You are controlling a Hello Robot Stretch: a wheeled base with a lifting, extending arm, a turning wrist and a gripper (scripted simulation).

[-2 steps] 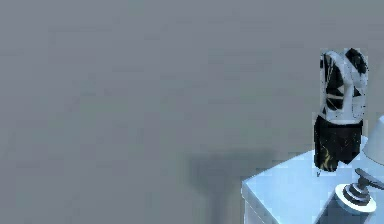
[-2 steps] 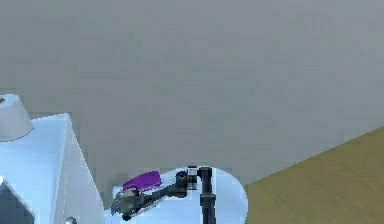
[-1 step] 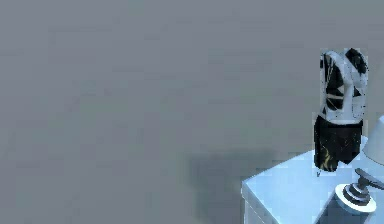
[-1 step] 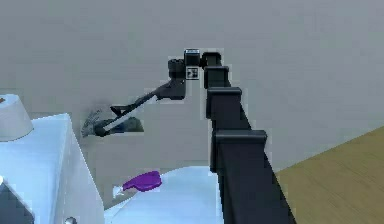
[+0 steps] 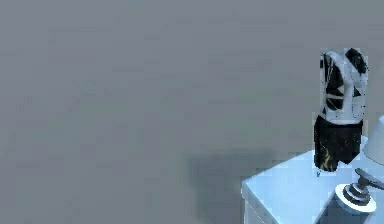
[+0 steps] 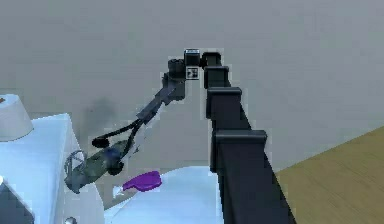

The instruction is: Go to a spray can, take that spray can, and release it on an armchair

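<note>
At the arm side view's lower left, by the pale table's (image 6: 45, 145) edge, a grey cylinder (image 6: 88, 170) (likely the spray can) sits right at the gripper's (image 6: 103, 150) far end. Whether the gripper holds it, or how the fingers stand, I cannot tell. A purple thing (image 6: 143, 181) lies just right. The taking step seems in hand; next calls for lifting it clear, then seeking the armchair.
</note>
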